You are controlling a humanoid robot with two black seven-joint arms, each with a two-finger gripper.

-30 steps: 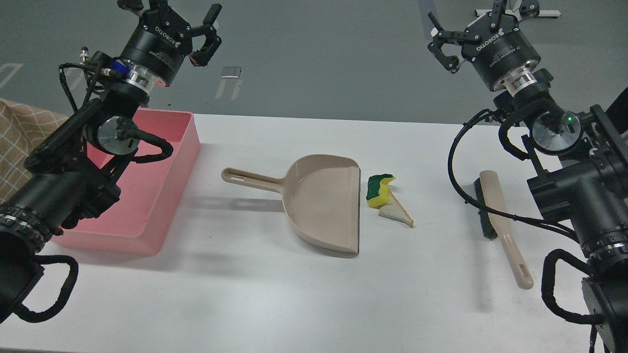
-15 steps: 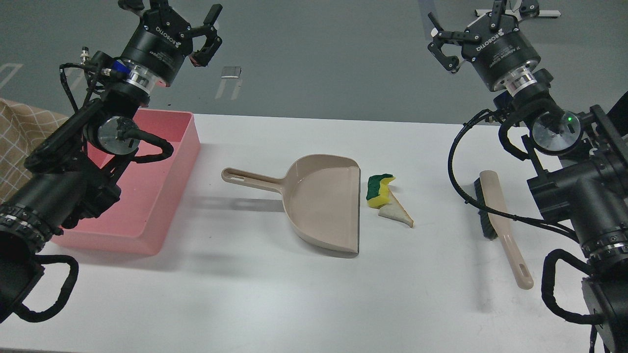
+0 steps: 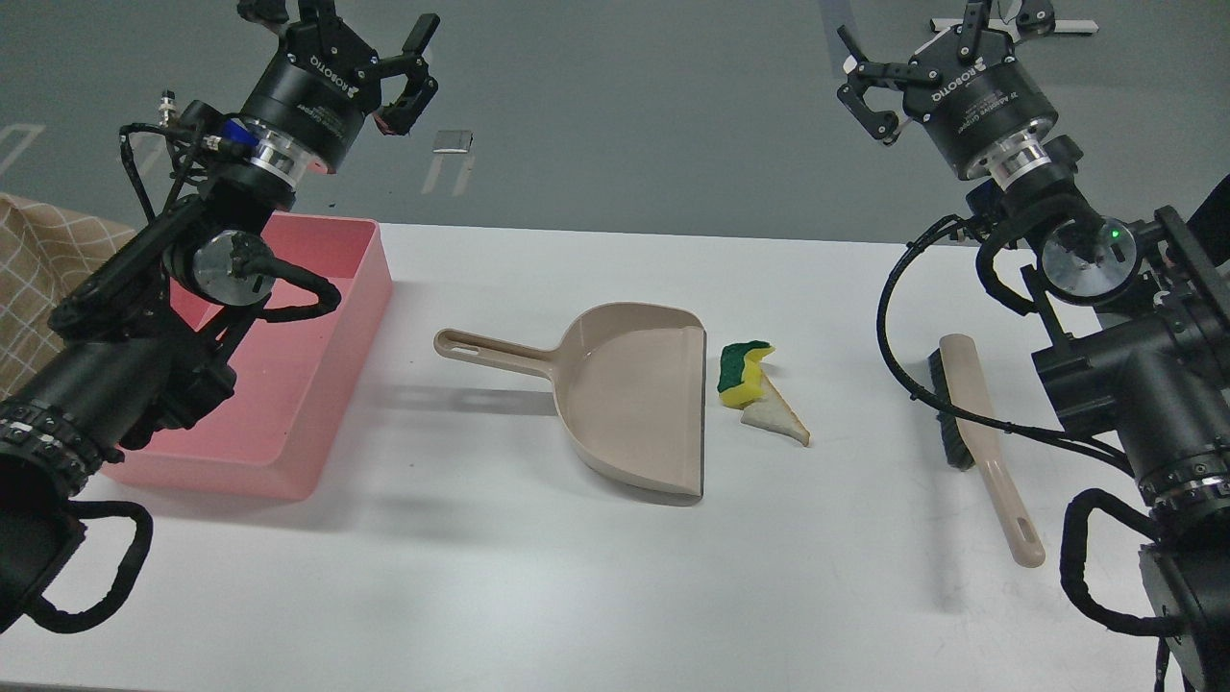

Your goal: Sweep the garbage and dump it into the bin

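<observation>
The garbage lies on the white table just right of the dustpan's open edge: a wavy yellow sponge piece with a green layer [image 3: 743, 373] and a white triangular bread-like slice with tan crust [image 3: 776, 418], touching each other. The beige dustpan [image 3: 629, 399] lies flat, handle pointing left. The pink bin [image 3: 288, 384] stands at the left, partly hidden by my left arm. A beige brush [image 3: 980, 432] lies at the right. My left gripper [image 3: 351, 48] is open and empty, high above the bin's far end. My right gripper [image 3: 922, 48] is open and empty, high above the table's far right.
A tan checked cloth [image 3: 38, 269] shows at the far left edge. Beyond the table's far edge is grey floor with a small metal plate [image 3: 454, 142]. Bare table surface [image 3: 538, 577] lies in front of the dustpan.
My left gripper has shifted very slightly to the right. Nothing else has moved.
</observation>
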